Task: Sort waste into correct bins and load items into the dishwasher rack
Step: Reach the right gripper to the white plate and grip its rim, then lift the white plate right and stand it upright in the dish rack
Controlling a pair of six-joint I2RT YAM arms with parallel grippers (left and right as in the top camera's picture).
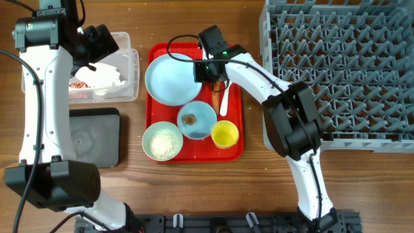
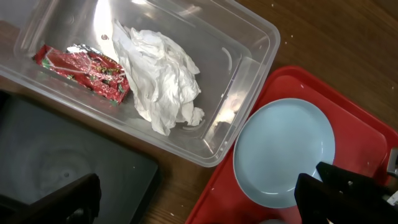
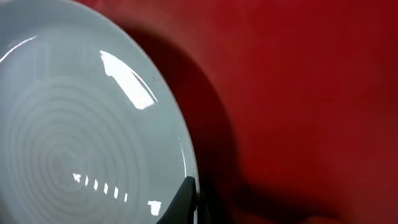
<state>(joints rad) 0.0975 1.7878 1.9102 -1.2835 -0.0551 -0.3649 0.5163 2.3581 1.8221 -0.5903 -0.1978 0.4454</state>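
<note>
My right gripper (image 1: 208,70) (image 3: 196,205) is shut on the right rim of the pale-blue plate (image 1: 169,79) (image 3: 81,124), one dark finger (image 3: 183,202) lying over its edge. The plate rests on the red tray (image 1: 236,150). Below it sit a bowl with a brown lump (image 1: 197,120), a bowl of rice grains (image 1: 162,142), a yellow cup (image 1: 225,134), a white spoon (image 1: 224,100) and an orange stick (image 1: 214,102). My left gripper (image 1: 97,42) (image 2: 199,205) hangs open and empty over the clear tub (image 2: 249,50), which holds the napkin (image 2: 158,74) and wrapper (image 2: 84,71).
The black tray (image 1: 94,137) lies on the table just below the clear tub. The grey dishwasher rack (image 1: 343,65) fills the right side, its left edge close to the red tray. My right arm reaches across from the rack's lower left corner.
</note>
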